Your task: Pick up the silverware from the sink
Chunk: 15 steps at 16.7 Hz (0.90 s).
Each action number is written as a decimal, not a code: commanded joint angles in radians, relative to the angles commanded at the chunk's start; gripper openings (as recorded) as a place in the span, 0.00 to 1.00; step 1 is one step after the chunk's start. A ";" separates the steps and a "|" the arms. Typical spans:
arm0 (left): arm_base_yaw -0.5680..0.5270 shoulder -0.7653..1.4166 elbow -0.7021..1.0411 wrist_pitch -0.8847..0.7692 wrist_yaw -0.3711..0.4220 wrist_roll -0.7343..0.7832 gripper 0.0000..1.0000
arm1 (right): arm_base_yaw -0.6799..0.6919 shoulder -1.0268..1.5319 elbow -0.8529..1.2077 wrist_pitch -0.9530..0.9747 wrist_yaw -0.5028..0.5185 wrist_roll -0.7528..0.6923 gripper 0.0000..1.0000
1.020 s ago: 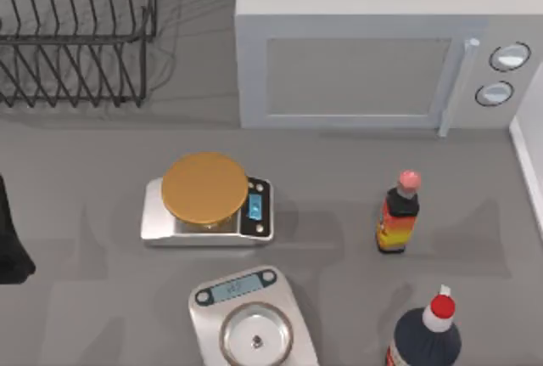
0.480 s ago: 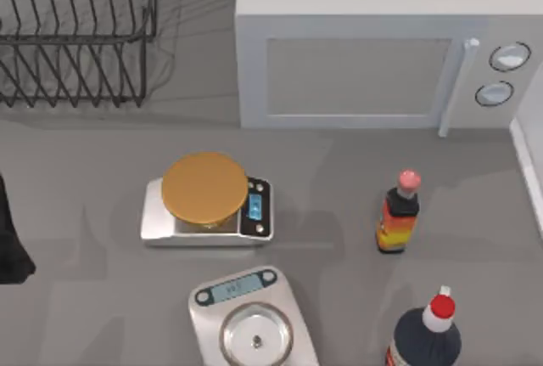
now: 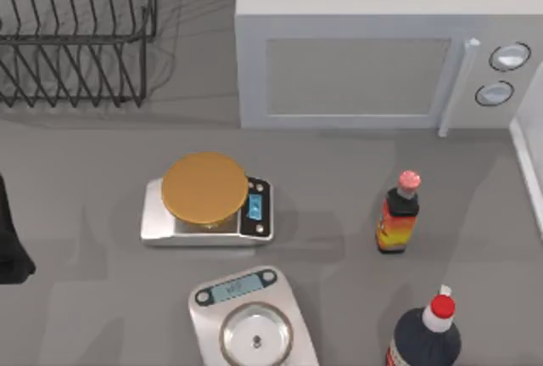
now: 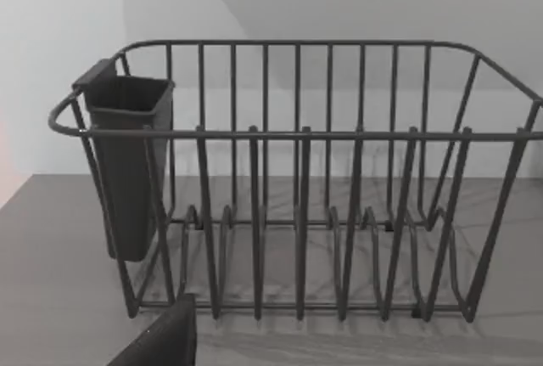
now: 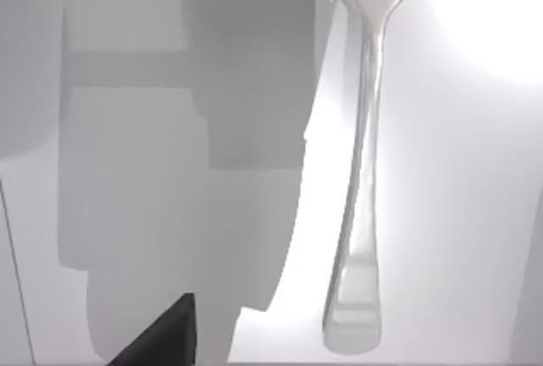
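Silverware: the fork (image 5: 361, 162) lies flat on a pale, brightly lit surface in the right wrist view, handle end toward the camera, tines cut off by the picture's edge; nothing touches it.
Right end effector: a dark finger tip (image 5: 161, 336) shows at the picture's edge of the right wrist view, well apart from the fork; how far it is open I cannot tell, and it has hold of nothing that I can see.
Left arm: a dark part (image 3: 10, 234) sits at the left edge of the counter (image 3: 85, 213) in the top view, parked; whether its end effector is open or closed I cannot tell.
Dish rack: the black wire rack (image 4: 297, 188) stands at the far left of the counter, with a dark cutlery cup (image 4: 127, 162) hung on one end.
Microwave: white microwave (image 3: 373, 43) at the far right.
Scales: a scale with an orange round plate (image 3: 206, 200) at the middle; a second scale with a metal bowl (image 3: 253, 319) nearer.
Bottles: a small bottle with a pink cap (image 3: 399, 213) right of the scales; a dark bottle with a red cap (image 3: 424, 336) at the near right.
Change from earlier: in the top view nothing on the counter has moved, and the left arm lies in the same place.
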 joint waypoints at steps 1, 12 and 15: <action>0.000 0.000 0.000 0.000 0.000 0.000 1.00 | 0.000 0.000 0.000 0.000 0.000 0.000 1.00; 0.000 0.000 0.000 0.000 0.000 0.000 1.00 | 0.003 0.128 -0.180 0.321 0.002 0.003 1.00; 0.000 0.000 0.000 0.000 0.000 0.000 1.00 | 0.002 0.177 -0.241 0.423 0.002 0.003 1.00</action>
